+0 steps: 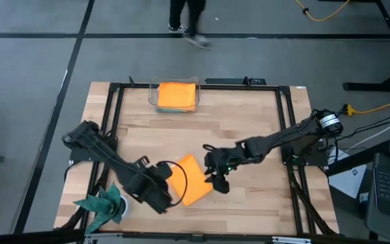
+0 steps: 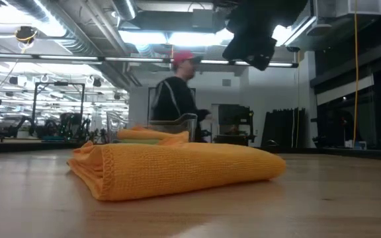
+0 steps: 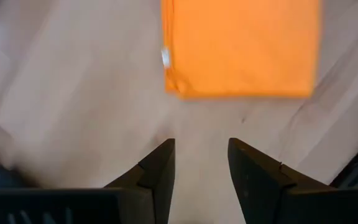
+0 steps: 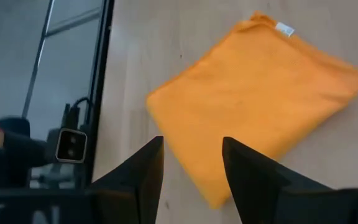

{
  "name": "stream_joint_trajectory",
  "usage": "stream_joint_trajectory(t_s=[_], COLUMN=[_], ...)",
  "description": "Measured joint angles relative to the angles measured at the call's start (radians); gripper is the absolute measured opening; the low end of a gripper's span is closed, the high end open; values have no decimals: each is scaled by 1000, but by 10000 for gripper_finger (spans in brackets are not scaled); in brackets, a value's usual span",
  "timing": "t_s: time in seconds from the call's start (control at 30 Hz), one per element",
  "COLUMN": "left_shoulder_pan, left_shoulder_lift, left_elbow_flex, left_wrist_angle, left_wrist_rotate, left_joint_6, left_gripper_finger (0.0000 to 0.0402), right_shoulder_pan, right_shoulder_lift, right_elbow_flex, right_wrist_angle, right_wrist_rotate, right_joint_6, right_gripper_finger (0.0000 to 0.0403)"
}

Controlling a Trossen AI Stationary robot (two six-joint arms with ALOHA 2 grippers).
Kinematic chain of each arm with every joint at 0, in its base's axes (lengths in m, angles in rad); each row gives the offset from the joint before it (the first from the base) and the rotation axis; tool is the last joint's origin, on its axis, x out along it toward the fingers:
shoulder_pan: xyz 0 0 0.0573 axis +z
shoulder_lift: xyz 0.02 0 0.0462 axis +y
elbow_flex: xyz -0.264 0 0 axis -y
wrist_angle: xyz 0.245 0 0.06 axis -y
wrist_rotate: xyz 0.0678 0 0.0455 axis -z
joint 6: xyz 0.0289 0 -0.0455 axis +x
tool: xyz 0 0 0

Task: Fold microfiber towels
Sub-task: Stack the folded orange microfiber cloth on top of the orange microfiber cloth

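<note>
A folded orange microfiber towel [image 1: 192, 180] lies flat on the wooden table, near its front edge; the low view shows it as a thick folded pad [image 2: 177, 168]. My left gripper [image 1: 168, 193] hovers open above the table just left of this towel, which shows ahead of its fingers [image 3: 241, 46]. My right gripper [image 1: 217, 181] stands open just right of the towel, slanting down over its edge [image 4: 260, 93]. Neither has anything between its fingers. A second orange towel [image 1: 177, 95] tops a stack at the table's far edge.
The far stack sits in a clear bin [image 1: 156, 102], with a lime-green towel [image 2: 141, 141] under the orange one. A dark teal-green spiky potted plant stands at the near left corner. A person [image 2: 177, 92] walks beyond the far edge. Bare wood lies between bin and towel.
</note>
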Motion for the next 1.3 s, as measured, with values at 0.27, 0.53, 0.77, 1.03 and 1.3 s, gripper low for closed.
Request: stream_joint_trajectory(t_s=[0.27, 0.53, 0.77, 1.03, 1.3], left_shoulder_pan=[-45, -81, -109, 112, 388], left_shoulder_lift=[-176, -393, -736, -1051, -1213], left_elbow_flex=[-3, -136, -575, -1161, -1452], left_wrist_angle=[-59, -60, 204, 1066, 1520], left_wrist_rotate=[-200, -317, -535, -447, -28], left_joint_6=[115, 179, 92, 468, 886], left_gripper_finger=[140, 140, 138, 119, 113], right_shoulder_pan=[91, 150, 150, 85, 51], right_shoulder_lift=[42, 134, 151, 198, 295], right_elbow_flex=[0, 0, 0, 93, 235], right_wrist_angle=[90, 226, 285, 309, 250], right_wrist_rotate=[132, 219, 304, 336, 326], right_joint_6=[153, 374, 465, 364, 309], right_gripper_finger=[166, 166, 166, 166, 166])
